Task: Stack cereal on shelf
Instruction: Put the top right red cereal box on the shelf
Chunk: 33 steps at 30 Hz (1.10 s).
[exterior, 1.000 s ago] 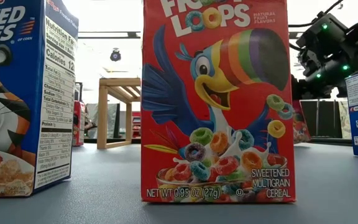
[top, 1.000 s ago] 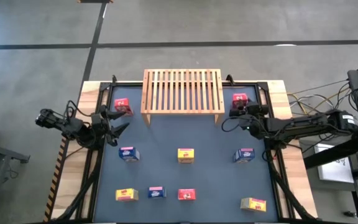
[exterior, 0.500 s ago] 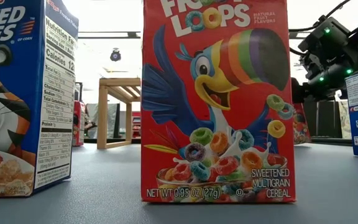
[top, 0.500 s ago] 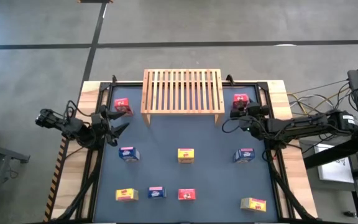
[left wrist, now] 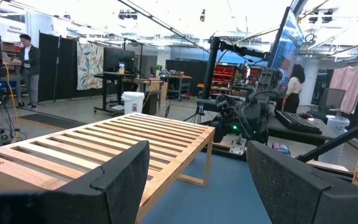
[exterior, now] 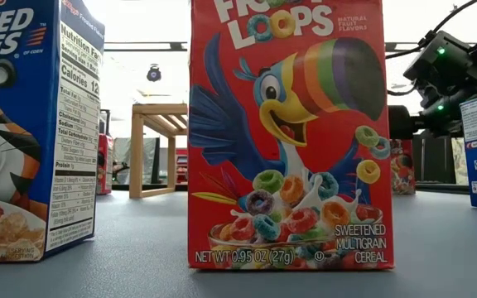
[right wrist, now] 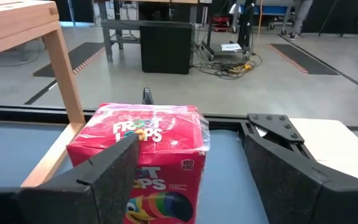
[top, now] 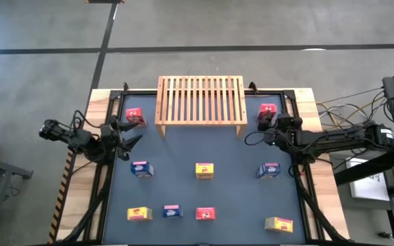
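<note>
The wooden slatted shelf [top: 200, 99] stands at the far middle of the table. Nine small cereal boxes stand on the mat. One red box [top: 266, 109] stands to the right of the shelf, another [top: 135, 116] to its left. My right gripper [top: 265, 123] is open just on the near side of the right red box [right wrist: 143, 155], which lies ahead between the fingers, closer to one of them [right wrist: 98, 180]; I see no touch. My left gripper [top: 130, 134] is open and empty at the table's left edge, facing the shelf [left wrist: 104, 149].
The other boxes stand in two rows nearer the front: blue [top: 141, 168], yellow [top: 204, 170], blue [top: 269, 170], then yellow [top: 138, 214], blue [top: 172, 212], red [top: 205, 214], yellow [top: 279, 223]. The shelf's right leg [right wrist: 64, 68] stands close beside the right red box.
My right gripper has shifted a little toward the table's right edge and slightly down, so more of the red box beside the shelf shows. That box has shifted slightly right and settled upright; the other boxes and my left arm have kept still.
</note>
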Motion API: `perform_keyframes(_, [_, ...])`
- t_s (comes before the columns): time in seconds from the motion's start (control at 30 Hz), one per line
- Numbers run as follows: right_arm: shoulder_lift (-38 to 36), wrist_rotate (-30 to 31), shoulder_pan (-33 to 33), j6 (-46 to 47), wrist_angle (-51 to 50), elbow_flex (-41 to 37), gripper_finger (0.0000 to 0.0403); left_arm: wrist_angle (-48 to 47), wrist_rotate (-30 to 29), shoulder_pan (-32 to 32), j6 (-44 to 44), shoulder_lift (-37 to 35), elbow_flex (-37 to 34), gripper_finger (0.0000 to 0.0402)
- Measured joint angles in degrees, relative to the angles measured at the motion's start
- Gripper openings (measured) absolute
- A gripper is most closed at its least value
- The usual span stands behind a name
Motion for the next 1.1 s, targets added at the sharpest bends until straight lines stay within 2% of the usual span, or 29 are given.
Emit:
perform_keyframes(0.27, [-4.1,-0.1,0.2,-1.6,-0.1,0.0,0.0302,0.0,0.0,0.0,0.0,0.0,0.0,0.0254])
perform_keyframes(0.7, [-17.4,-1.6,2.5,-11.9,-1.2,-0.1,0.0333,0.0,0.0,0.0,0.0,0.0,0.0,0.0254])
perform_keyframes(0.9, [-21.7,-5.8,2.5,-12.6,-1.1,-0.1,0.0342,0.0,0.0,0.0,0.0,0.0,0.0,0.0254])
perform_keyframes(1.1, [-22.6,-9.8,2.5,-13.3,-0.8,-0.1,0.0362,0.0,0.0,0.0,0.0,0.0,0.0,0.0254])
